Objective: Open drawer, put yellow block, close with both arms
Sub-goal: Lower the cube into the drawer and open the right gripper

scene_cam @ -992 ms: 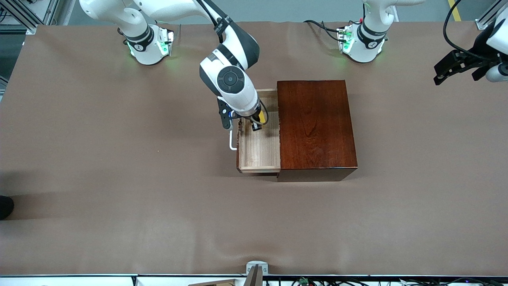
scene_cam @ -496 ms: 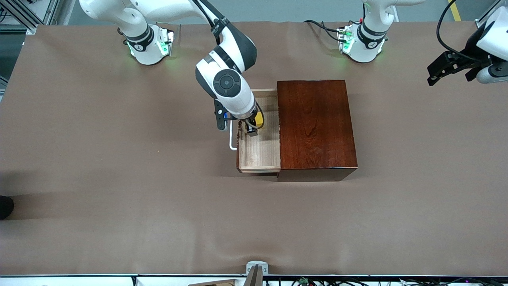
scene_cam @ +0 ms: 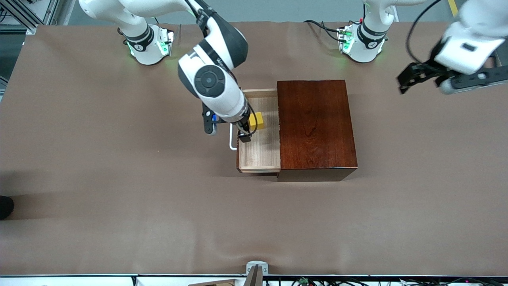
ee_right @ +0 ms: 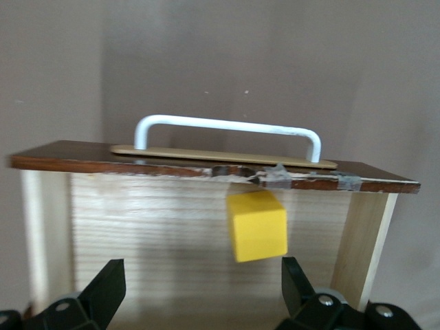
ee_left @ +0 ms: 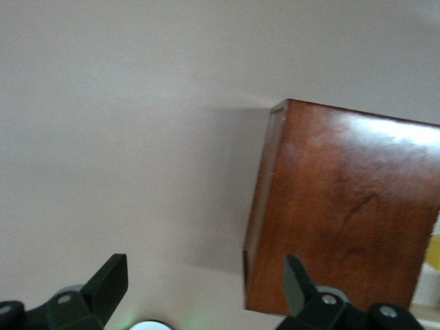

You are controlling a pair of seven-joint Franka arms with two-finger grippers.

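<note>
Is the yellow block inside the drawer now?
Yes. The yellow block sits on the pale floor of the open drawer, free of the open right gripper above the tray.

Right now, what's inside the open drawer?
Inside the drawer lies the yellow block, resting free on the pale wood floor. The right tool hangs open above it, holding nothing. The part of the tray tucked inside the dark box is covered.

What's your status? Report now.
Right gripper open over drawer. Yellow block lies in it. Left gripper open, over bare table. Nothing blocking.
</note>
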